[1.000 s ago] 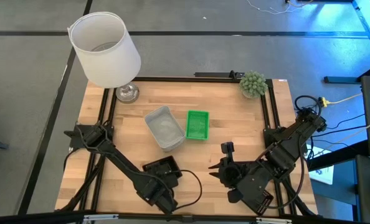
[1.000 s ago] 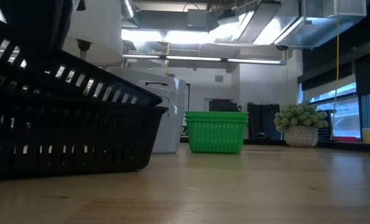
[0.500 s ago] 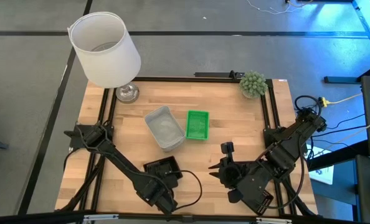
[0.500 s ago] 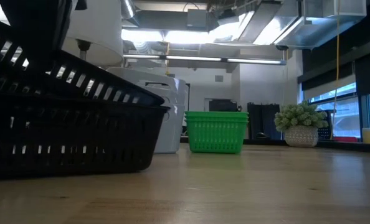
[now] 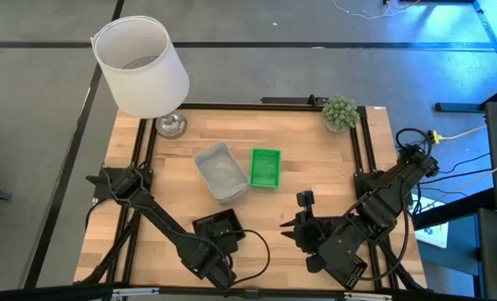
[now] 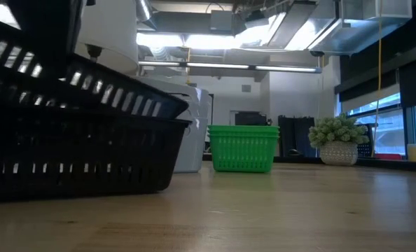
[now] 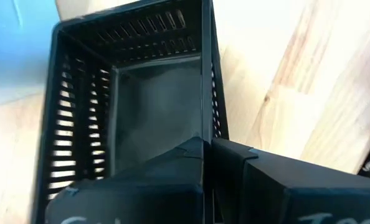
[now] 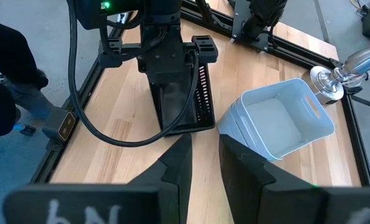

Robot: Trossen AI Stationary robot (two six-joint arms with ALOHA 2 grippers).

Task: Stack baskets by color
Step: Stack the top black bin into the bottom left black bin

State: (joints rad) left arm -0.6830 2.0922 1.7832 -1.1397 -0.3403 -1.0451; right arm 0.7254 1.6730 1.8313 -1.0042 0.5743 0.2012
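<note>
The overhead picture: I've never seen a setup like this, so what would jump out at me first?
Probably the big white lampshade leaning over the table's far left corner. Next, mid-table, a bright green basket beside a stack of grey-white baskets. Near the front edge, the left claw is shut on the wall of a black basket, while the right claw waits beside it.
</note>
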